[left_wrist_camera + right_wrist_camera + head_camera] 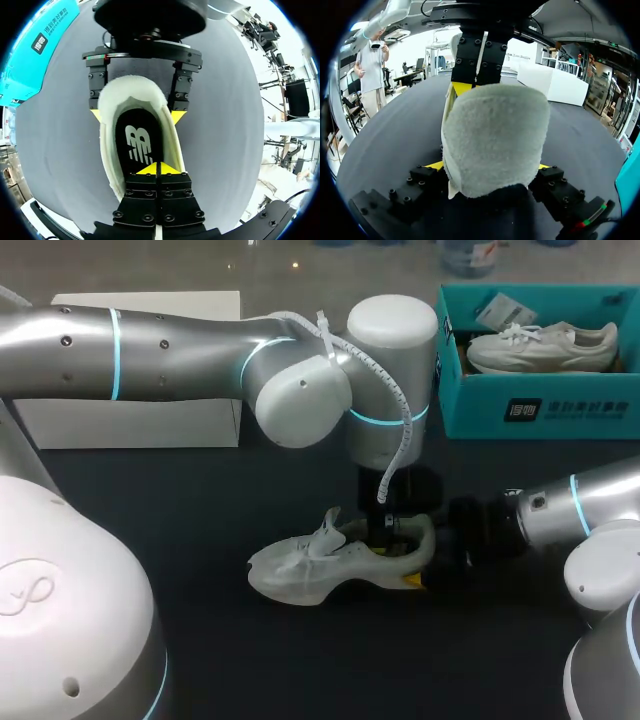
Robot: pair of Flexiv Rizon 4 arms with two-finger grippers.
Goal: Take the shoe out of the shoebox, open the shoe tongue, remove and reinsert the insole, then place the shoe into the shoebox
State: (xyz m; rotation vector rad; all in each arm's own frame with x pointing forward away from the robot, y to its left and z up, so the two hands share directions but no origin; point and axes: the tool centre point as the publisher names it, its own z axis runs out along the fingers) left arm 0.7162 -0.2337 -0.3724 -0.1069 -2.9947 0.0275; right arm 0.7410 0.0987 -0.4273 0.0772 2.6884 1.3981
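Shoe [320, 565] out of box, sole-down on tabletop [300, 660], about mid-table, toe toward the left edge, heel toward the right. Tongue [328, 525] stands pulled up and forward, mouth open; that step reads as done.

Insole [137, 135] lies flat inside the shoe, dark, logo showing. Cannot tell if it is yet to be lifted out or is already back in. Judged: insole step is in hand, boxing left to do.

Left gripper [158, 169] comes straight down into the shoe mouth, yellow tips pressed together on the insole's forward part. Whether they nip the insole's edge, cannot tell.

Right gripper [489, 166] comes in low from the right edge, one finger on each side of the heel, clamping it; steadies the shoe.

Shoebox [540, 410], teal, at far right corner, well apart from the shoe; a second shoe [545, 348] lies in it. White box [130, 425] along far left edge.
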